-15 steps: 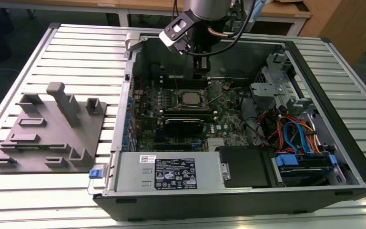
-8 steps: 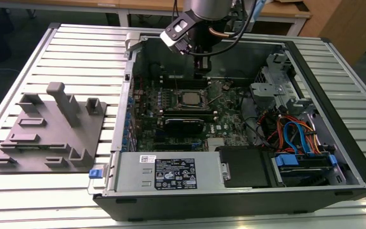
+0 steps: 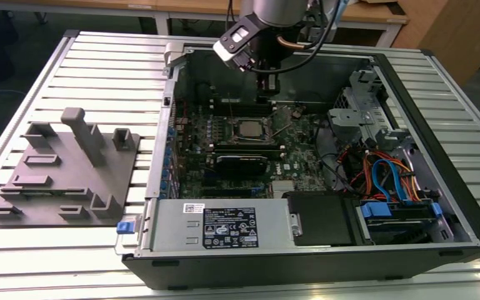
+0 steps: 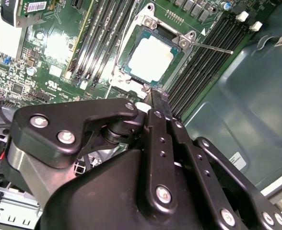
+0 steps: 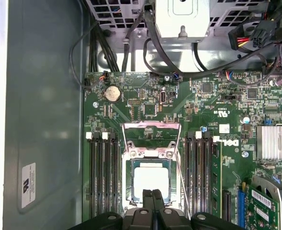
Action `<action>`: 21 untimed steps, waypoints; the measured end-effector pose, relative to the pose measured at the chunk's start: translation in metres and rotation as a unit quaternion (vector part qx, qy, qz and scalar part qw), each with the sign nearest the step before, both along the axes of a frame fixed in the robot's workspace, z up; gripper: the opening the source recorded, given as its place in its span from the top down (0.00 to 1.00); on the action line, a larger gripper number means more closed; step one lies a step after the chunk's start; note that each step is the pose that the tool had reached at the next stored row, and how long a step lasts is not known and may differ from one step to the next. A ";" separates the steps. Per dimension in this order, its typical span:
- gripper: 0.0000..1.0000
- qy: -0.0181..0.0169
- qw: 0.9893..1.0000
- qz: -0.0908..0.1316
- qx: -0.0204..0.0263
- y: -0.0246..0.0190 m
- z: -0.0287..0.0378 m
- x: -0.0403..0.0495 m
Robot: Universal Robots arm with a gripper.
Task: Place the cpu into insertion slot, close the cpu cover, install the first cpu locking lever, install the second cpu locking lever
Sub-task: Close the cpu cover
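One square cpu, flat, pale silver face

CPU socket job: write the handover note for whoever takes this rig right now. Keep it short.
Gripper: shut, nothing seen in it, tip at the edge of the cpu cover.
Things: the cpu lies in the insertion slot, silver face up. The cover stands open.
Done: chip placed.
Left: close the cover, then the levers. One locking lever juts out over the memory slots and looks unlatched. I cannot tell the state of the other.
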State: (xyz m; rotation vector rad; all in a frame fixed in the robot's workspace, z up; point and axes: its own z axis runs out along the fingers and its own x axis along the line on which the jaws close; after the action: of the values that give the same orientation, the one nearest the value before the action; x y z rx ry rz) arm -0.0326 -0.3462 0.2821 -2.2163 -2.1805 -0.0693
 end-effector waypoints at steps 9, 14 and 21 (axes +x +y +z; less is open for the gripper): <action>0.89 0.000 1.000 0.000 0.000 0.0004 -0.0001 0.0052; 0.89 0.000 1.000 0.000 0.000 0.0006 -0.0001 0.0075; 0.89 0.000 1.000 0.000 0.000 0.0008 -0.0001 0.0090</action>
State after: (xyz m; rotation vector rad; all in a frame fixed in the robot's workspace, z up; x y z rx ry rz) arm -0.0237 -0.3453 0.2820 -2.2164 -2.1805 -0.0694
